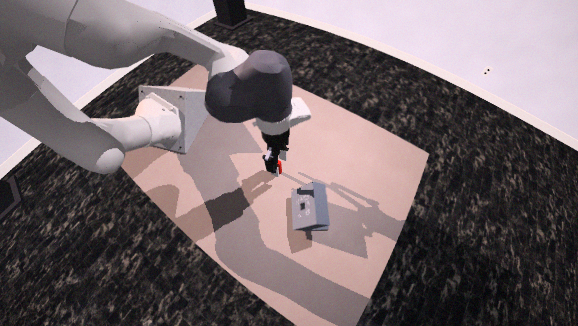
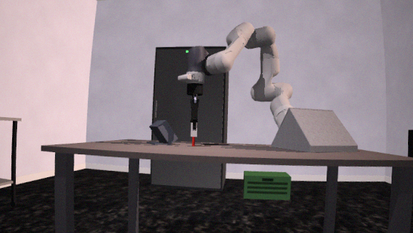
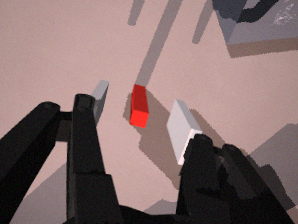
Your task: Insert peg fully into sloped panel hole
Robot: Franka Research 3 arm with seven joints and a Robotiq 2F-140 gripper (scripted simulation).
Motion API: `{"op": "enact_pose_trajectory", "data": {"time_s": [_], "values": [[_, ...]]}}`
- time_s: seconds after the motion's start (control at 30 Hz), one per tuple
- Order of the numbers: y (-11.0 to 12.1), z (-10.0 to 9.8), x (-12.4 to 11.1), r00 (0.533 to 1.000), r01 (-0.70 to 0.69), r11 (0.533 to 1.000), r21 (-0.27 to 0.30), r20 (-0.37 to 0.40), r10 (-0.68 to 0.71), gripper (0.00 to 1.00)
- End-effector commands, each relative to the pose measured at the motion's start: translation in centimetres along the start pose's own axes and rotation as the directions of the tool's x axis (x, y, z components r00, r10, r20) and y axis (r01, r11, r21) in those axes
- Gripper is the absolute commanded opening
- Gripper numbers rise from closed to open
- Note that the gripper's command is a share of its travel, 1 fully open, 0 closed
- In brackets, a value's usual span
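The table (image 2: 107, 148) fills the lower half of the exterior view as a long brown slab, and in the top view its pinkish surface lies as a tilted quadrilateral at frame centre, ringed by dark carpet. The arm (image 2: 262, 61) arches from its wedge-shaped pedestal (image 2: 343, 141) at right of the exterior view and hangs its wrist straight down at mid-frame, a pose that suits a vertical grasp. The grey block with the sloped panel (image 1: 306, 202) sits just below and right of centre in the top view, its slotted face turned up toward the claw's side; the hole itself is too small to read clearly. The claw (image 3: 137, 119) hangs over the peg (image 3: 139, 106), a small red stick standing upright on the table at the centre of the wrist view. Its pale fingertips flank the peg on both sides with table showing in each gap, so the claw is partly closed but grips nothing yet. The peg stands near the panel block but apart from it, with open table between them; that room should allow a lift and tilt toward the slope, though the block's near edge could catch a low carry.
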State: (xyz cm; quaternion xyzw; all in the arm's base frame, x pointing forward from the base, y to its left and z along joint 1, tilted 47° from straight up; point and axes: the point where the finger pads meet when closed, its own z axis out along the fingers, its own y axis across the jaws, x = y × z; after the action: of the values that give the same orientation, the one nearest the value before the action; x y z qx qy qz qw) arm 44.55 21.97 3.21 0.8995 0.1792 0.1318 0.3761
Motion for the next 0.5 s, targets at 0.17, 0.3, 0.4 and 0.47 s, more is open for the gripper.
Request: {"op": "enact_pose_trajectory", "data": {"time_s": [0.17, 0.3, 0.4, 0.47], "values": [[-0.02, -0.05, 0.02, 1.0, 0.0, 1.0, 0.0, -0.001, 0.0, 0.29], [-0.02, -0.05, 0.02, 1.0, 0.0, 1.0, 0.0, -0.001, 0.0, 0.22], [-0.02, -0.05, 0.02, 1.0, 0.0, 1.0, 0.0, -0.001, 0.0, 0.16], [-0.02, -0.05, 0.02, 1.0, 0.0, 1.0, 0.0, -0.001, 0.0, 0.16]]}}
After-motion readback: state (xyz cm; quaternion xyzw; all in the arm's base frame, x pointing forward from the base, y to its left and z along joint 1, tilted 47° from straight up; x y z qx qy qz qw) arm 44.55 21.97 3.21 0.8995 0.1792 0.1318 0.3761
